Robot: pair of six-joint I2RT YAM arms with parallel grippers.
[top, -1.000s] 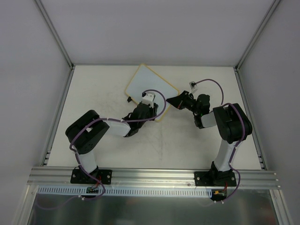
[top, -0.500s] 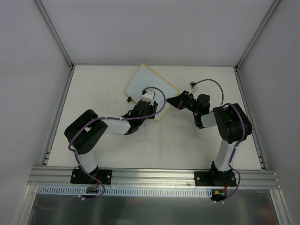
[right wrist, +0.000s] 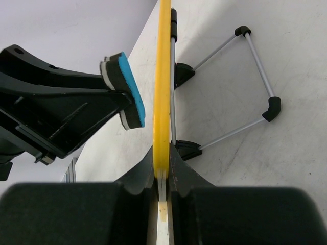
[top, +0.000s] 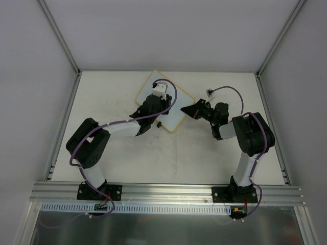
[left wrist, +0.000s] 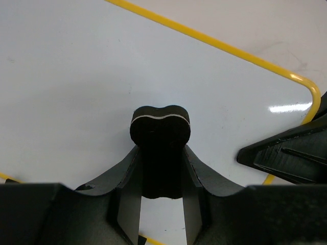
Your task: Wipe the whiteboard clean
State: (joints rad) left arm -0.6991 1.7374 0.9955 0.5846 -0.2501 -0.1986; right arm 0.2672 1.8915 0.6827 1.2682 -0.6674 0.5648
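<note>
White laminate with a thin yellow frame: the whiteboard (top: 180, 105) sits toward the far middle of the surface (top: 214, 153), turned corner-on to my bases. My right jaws (right wrist: 162, 185) are clamped on its frame at the right-hand corner. My left jaws (left wrist: 160, 171) are closed around the black bone-shaped eraser (left wrist: 160, 127), poised over the board's middle.

To wipe well, I judge the felt must lie flat on the face. I would press lightly and sweep in overlapping passes out to the frame. The right grip has to stay firm so the board neither slides nor pivots under the stroke. Strokes aimed at the pinned corner should stop short of my right fingers (left wrist: 286, 153).

The left wrist view shows the board's face (left wrist: 76, 76) at close range. I see no dark marks in that stretch, only a glare spot near the rounded corner. The eraser's back hides its working side.

The right wrist view shows the board edge-on. The eraser's blue felt (right wrist: 134, 94) faces the board and sits just beside it. Whether it touches I cannot tell. Behind the board is a swung-out wire stand (right wrist: 255, 56) on two black clips (right wrist: 183, 72), with a gap down to the surface (right wrist: 271, 173).

Only the top view shows the board's whole outline and both arms, though my left arm covers much of the face.
</note>
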